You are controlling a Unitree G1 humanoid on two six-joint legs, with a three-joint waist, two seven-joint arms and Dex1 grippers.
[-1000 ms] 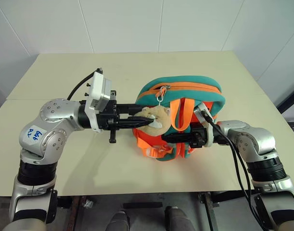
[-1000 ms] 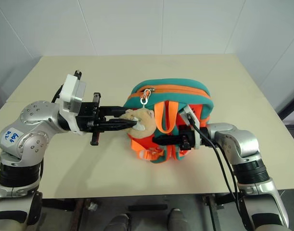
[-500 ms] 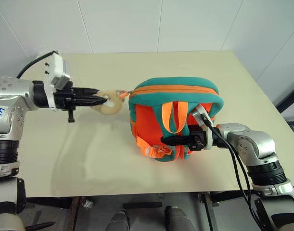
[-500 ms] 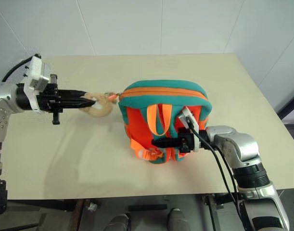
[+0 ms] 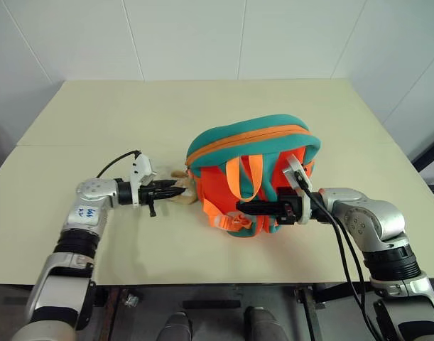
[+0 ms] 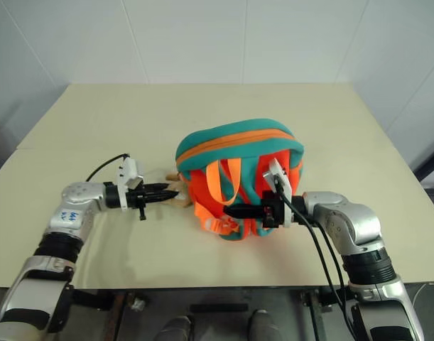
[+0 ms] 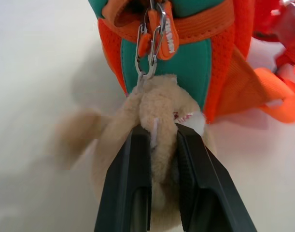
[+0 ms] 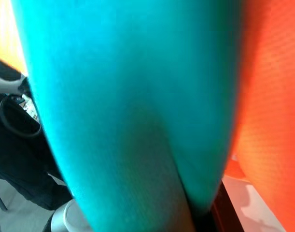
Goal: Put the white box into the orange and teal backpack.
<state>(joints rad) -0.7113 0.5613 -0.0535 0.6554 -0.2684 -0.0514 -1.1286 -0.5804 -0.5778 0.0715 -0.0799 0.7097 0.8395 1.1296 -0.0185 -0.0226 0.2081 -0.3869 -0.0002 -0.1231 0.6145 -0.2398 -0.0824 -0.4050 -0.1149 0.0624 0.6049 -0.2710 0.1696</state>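
In the middle of the cream worktop (image 5: pixel 96 114) stands the orange and teal backpack (image 5: pixel 252 160), upright, its teal top with the orange zip band arching across and its orange webbing straps hanging toward the near edge. A tan plush toy (image 7: pixel 152 116) hangs from a metal clip (image 7: pixel 148 53) at the backpack's left side, low, near the worktop. The left pincer (image 5: pixel 175 191) is clenched on that toy, its two black fingers (image 7: pixel 133 188) pressing into the fur from both sides. The right pincer (image 5: pixel 246 207) reaches in from the right across the backpack's near face, closed on a teal strap (image 8: pixel 133 116) among the orange webbing. A black cable (image 5: pixel 344 241) trails along the right arm.
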